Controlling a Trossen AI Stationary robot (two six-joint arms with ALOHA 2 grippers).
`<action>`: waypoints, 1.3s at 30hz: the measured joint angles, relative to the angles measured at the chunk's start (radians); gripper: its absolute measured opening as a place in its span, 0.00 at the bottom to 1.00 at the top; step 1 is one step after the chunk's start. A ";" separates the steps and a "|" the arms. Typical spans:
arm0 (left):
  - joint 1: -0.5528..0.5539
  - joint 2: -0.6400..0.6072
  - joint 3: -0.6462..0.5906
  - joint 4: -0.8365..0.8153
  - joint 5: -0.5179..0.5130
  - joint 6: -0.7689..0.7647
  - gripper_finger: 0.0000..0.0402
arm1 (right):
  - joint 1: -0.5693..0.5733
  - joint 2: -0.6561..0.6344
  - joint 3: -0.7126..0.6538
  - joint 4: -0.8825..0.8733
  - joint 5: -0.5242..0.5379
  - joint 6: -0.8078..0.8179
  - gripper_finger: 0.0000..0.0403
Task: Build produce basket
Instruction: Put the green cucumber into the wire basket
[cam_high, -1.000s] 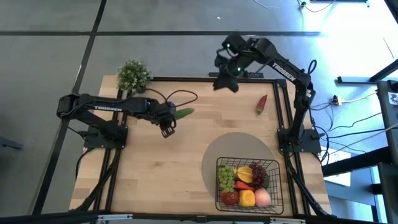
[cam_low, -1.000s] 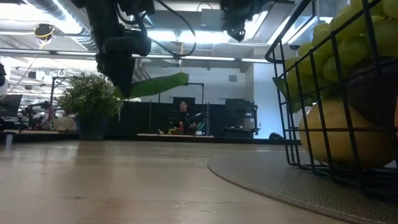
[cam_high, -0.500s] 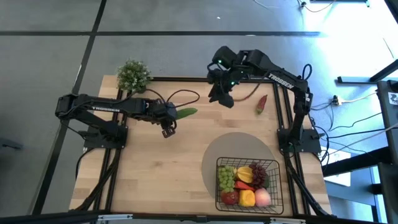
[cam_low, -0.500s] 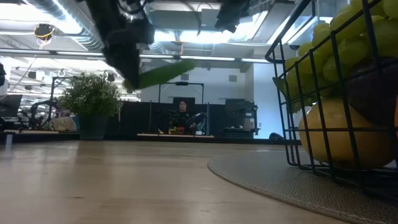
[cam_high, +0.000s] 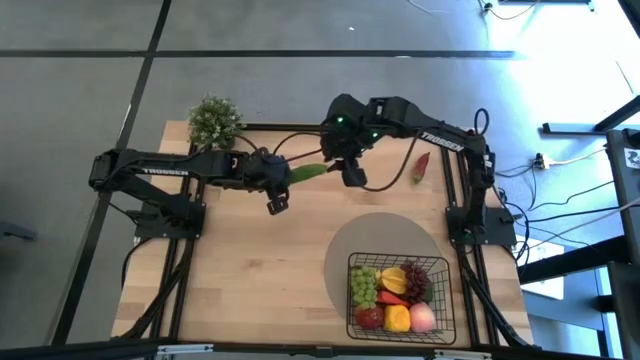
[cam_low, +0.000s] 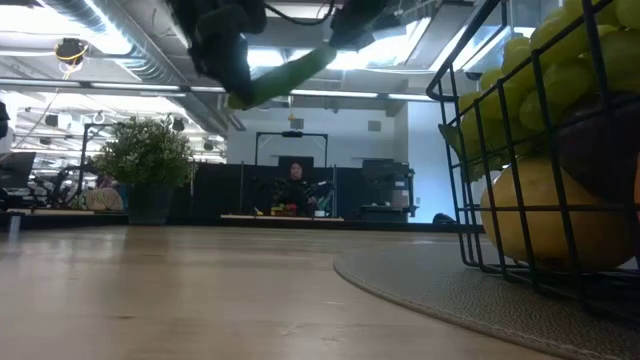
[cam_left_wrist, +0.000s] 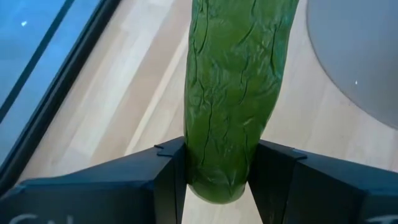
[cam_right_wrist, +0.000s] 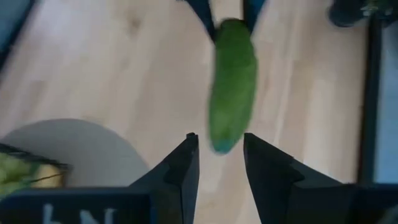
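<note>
My left gripper (cam_high: 288, 176) is shut on a green cucumber (cam_high: 307, 172), high above the table's far middle. It also shows in the low view (cam_low: 285, 75). My right gripper (cam_high: 340, 170) is open and faces the cucumber's free end (cam_right_wrist: 224, 144). That end stands just at the gap between its fingertips (cam_right_wrist: 190, 149), and I see no touch. The black wire basket (cam_high: 352, 300) stands at the near right on a grey round mat (cam_high: 380, 235). It holds green grapes, purple grapes and other fruit. A red chili (cam_high: 421, 166) lies at the far right. My left gripper pinches the cucumber near one end (cam_left_wrist: 217, 165) between its two fingers (cam_left_wrist: 166, 177). The fingers come from the table's left, and the cucumber sticks straight out ahead of them toward the table's right. It is lifted clear of the table, its free end tilted upward.
A bushy green potted plant (cam_high: 214, 120) stands at the far left corner. A black frame rail (cam_high: 300, 128) runs along the table's far edge. Bare wood lies in the table's middle and near left. A person sits far off in the room behind (cam_low: 294, 178).
My right gripper has come from the far edge toward the table's left and near side, up to the cucumber's free end. My left gripper has gone a little toward the table's right and up with the cucumber, whose free end has tipped upward.
</note>
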 joint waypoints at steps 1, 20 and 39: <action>0.000 0.000 0.002 0.001 0.000 0.000 0.27 | 0.006 0.005 0.000 0.011 0.030 -0.001 0.29; 0.000 0.000 0.003 -0.003 -0.025 0.002 0.27 | 0.021 0.029 0.000 0.027 0.054 0.053 0.29; 0.000 0.002 0.002 -0.004 -0.040 0.002 0.27 | 0.022 0.074 0.001 0.032 0.066 0.060 0.29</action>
